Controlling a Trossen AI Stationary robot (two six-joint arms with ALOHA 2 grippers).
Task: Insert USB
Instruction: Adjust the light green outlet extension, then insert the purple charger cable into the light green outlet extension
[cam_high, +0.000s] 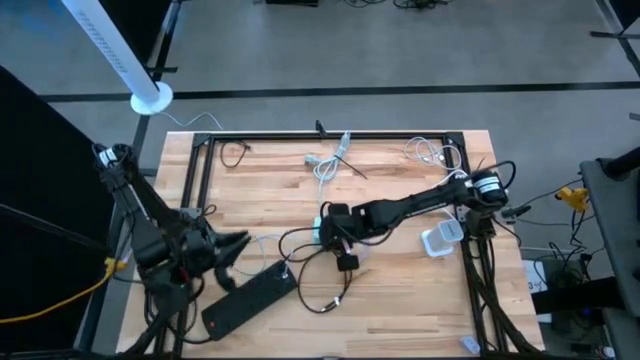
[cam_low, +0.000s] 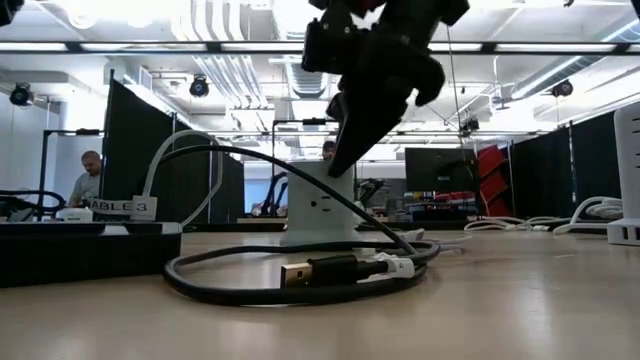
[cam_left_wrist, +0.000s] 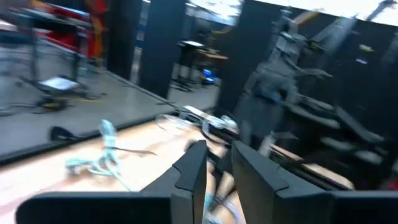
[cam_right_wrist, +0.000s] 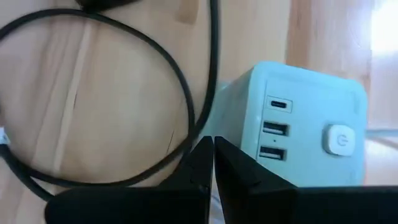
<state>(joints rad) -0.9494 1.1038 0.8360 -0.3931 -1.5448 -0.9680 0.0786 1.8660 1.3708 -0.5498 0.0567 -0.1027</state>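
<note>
**Black fingers shut beside the pale charger**

Pressed together, tips meeting, right fingers (cam_right_wrist: 213, 146) poised just beside the pale charger block (cam_right_wrist: 298, 124), holding nothing. Three ports facing up on that block, black cable (cam_right_wrist: 186, 93) looping right past it on the wooden counter (cam_high: 400, 320). USB plug (cam_low: 300, 273) lying flat on the counter, gold end bare, ungripped. Off at the counter's left edge, left fingers (cam_left_wrist: 214, 168) slightly parted, nothing between them, above a black power strip (cam_high: 250, 300).

Pale blue-green charging cube (cam_right_wrist: 298, 124), black cable (cam_right_wrist: 180, 81), light wood table (cam_right_wrist: 93, 106).
</note>
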